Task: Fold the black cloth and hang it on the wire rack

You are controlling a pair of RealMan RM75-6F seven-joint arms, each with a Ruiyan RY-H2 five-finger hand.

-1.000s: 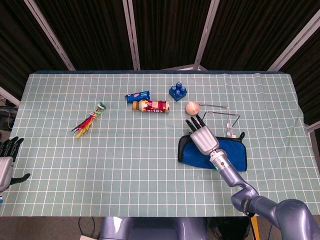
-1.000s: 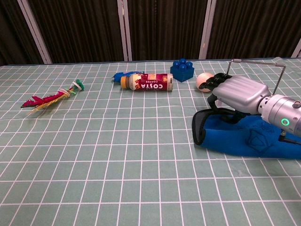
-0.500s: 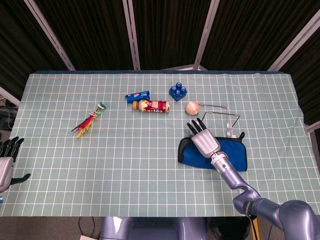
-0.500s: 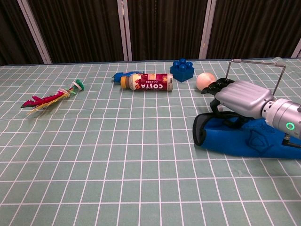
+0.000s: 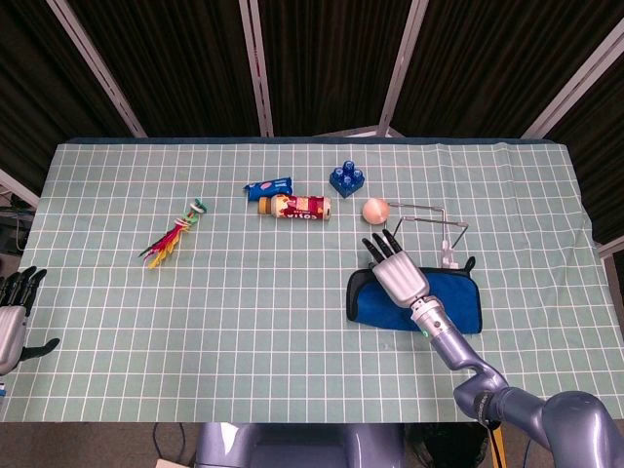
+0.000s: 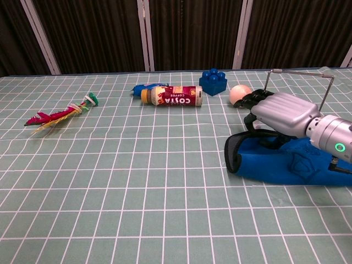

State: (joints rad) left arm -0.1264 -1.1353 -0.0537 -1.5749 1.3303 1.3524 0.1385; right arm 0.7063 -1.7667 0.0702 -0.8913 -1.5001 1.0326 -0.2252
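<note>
The cloth (image 5: 460,310) lies folded flat on the table at the right, blue on top with a black rim (image 6: 231,154). My right hand (image 5: 395,273) lies over its far left part with fingers stretched out and apart toward the peach ball; in the chest view the right hand (image 6: 280,113) sits just above the cloth, thumb reaching down to it. The wire rack (image 5: 429,219) stands upright right behind the cloth, its top bar (image 6: 300,71) bare. My left hand (image 5: 12,307) hangs off the table's left edge, fingers apart, holding nothing.
A peach ball (image 5: 375,209) lies just left of the rack. Further back sit a blue toy brick (image 5: 348,177), a Costa bottle on its side (image 5: 295,206) and a blue packet (image 5: 268,185). A feathered toy (image 5: 175,234) lies at the left.
The right hand has drawn back slightly toward me over the cloth, and the cloth's left rim stands about as high as before. The left hand has not moved.
</note>
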